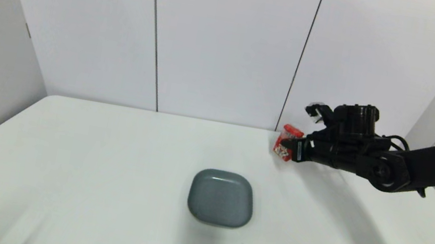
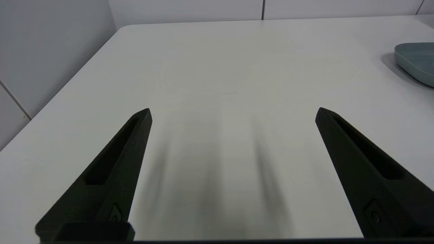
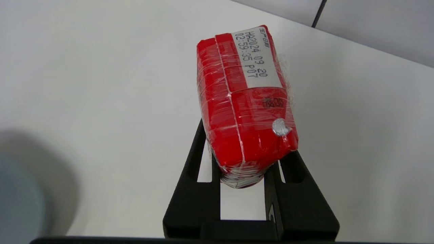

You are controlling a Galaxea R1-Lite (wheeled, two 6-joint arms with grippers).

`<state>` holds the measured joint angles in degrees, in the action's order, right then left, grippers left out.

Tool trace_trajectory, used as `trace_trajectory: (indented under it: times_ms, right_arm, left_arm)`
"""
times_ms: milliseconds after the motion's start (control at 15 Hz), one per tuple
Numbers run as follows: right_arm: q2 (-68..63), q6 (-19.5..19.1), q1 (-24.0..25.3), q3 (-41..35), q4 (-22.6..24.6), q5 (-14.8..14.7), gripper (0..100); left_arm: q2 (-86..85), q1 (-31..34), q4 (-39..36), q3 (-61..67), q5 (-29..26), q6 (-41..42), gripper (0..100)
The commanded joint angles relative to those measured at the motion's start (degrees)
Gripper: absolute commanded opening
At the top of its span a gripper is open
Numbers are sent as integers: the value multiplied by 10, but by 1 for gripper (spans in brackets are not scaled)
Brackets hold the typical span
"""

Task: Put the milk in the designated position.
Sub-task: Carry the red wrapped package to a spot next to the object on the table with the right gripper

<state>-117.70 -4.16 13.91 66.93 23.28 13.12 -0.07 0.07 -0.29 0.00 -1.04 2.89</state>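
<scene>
The milk [image 1: 287, 144], a small red carton in glossy, crinkled film, sits near the desk's [image 1: 102, 173] far right edge, clamped low between the right gripper's [image 1: 293, 149] jaws. It looks light, stiff-sided and slippery, best squeezed across its flat faces. The grey rounded plate [image 1: 221, 197] lies mid-desk; the left gripper [image 2: 234, 115] idles, spread wide.

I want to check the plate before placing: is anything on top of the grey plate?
Nothing lies on the grey plate. The milk is apart from it, held in the right gripper. What is under the plate cannot be seen.
</scene>
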Motion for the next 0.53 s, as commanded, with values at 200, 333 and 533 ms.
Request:
trace_trajectory:
  times_ms: [200,333,533]
  right_arm:
    - [110,-13,50,-171,195,133,0]
    - [110,-13,89,-208,251,142,0]
    - [110,-12,136,-252,311,181,0]
  left_arm:
    - [1,0,-1,0,0,0,100]
    - [1,0,-1,1,0,0,100]
    - [1,0,-1,1,0,0,100]
